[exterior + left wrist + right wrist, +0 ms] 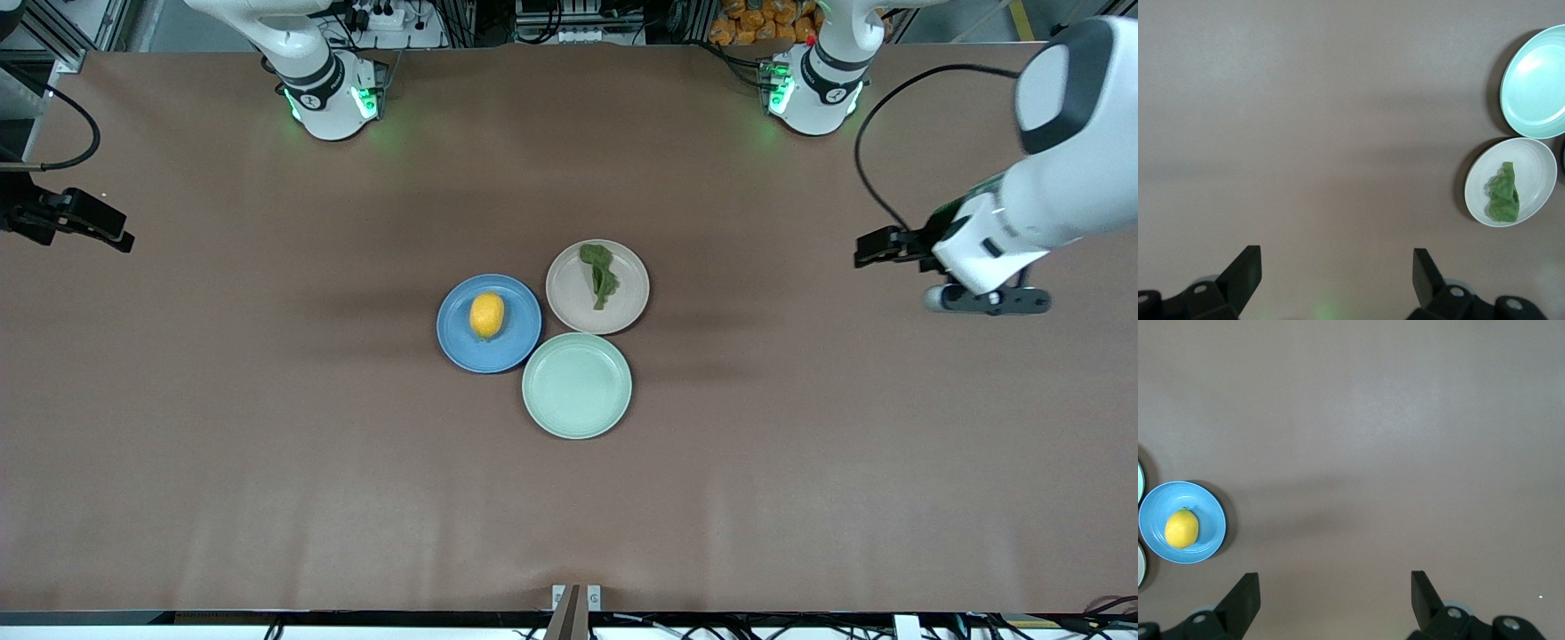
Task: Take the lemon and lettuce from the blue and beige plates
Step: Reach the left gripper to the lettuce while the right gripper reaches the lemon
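Note:
A yellow lemon [486,315] lies on the blue plate [516,351] at the table's middle, and it also shows in the right wrist view [1181,529] on that plate [1208,513]. A green lettuce leaf [600,273] lies on the beige plate [578,307] beside it, also seen in the left wrist view [1504,193] on its plate [1538,167]. My left gripper [1337,267] is open and empty over bare table at the left arm's end [987,300]. My right gripper [1335,587] is open and empty over bare table at the right arm's end [27,220].
An empty pale green plate [577,385] touches both other plates, nearer the front camera; it shows in the left wrist view [1536,83] too. The brown table [267,444] stretches wide round the plates. Both arm bases stand at the table's edge farthest from the front camera.

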Motion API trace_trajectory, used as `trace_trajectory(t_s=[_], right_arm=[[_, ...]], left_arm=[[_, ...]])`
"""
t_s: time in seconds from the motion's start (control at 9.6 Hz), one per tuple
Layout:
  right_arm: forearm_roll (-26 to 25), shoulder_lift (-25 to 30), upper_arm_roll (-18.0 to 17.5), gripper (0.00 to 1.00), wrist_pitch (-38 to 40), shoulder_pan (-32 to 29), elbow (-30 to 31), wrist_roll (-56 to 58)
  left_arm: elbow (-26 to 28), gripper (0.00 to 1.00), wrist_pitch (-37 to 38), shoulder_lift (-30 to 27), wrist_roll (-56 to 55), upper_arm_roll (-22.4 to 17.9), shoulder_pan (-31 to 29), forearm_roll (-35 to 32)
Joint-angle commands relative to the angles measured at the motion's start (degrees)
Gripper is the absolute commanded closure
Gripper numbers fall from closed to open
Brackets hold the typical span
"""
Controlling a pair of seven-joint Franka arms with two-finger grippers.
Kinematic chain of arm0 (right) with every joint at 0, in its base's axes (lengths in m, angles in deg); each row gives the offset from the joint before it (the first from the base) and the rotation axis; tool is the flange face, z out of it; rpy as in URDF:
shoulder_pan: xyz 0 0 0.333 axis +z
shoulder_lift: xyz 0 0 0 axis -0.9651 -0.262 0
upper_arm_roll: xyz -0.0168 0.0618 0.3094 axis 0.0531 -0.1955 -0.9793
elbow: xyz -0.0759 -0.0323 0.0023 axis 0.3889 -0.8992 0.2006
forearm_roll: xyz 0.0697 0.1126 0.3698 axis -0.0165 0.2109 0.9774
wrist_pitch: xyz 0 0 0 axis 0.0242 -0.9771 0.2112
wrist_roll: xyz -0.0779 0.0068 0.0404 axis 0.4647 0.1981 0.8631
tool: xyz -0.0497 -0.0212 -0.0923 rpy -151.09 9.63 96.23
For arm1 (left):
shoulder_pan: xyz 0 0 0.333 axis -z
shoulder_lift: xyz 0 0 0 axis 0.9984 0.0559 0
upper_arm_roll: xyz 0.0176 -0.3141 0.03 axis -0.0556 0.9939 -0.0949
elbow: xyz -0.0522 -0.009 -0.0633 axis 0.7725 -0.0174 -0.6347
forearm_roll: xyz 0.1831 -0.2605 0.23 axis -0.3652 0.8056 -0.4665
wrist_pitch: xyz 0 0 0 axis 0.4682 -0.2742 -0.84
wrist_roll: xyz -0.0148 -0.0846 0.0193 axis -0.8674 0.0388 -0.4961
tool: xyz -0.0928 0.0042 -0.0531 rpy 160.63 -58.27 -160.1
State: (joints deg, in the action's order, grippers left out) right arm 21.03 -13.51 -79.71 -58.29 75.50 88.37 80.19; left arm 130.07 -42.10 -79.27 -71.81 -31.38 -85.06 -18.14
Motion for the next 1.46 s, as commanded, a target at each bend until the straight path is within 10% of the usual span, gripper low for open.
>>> trace_trajectory(t_s=[0.0,0.62,1.35], right_arm=[[1.09,-0.64,-0.05,0.00,1.15,0.63,-1.46,-0.92],[1.26,-4.93,-0.23,0.00,0.62,10.29,-1.19,-1.19],[8.02,-14.78,-0.14,0.00,-4.28,20.22,-0.76,-13.22]], left_arm=[[6.52,0.00,-6.12,-2.21,-5.63,3.61,-0.06,1.22],[16.46,0.00,-21.59,0.68,-21.35,15.65,1.25,0.87],[15.32,0.00,-29.85,14.21,-47.80,16.02,14.42,-5.80]])
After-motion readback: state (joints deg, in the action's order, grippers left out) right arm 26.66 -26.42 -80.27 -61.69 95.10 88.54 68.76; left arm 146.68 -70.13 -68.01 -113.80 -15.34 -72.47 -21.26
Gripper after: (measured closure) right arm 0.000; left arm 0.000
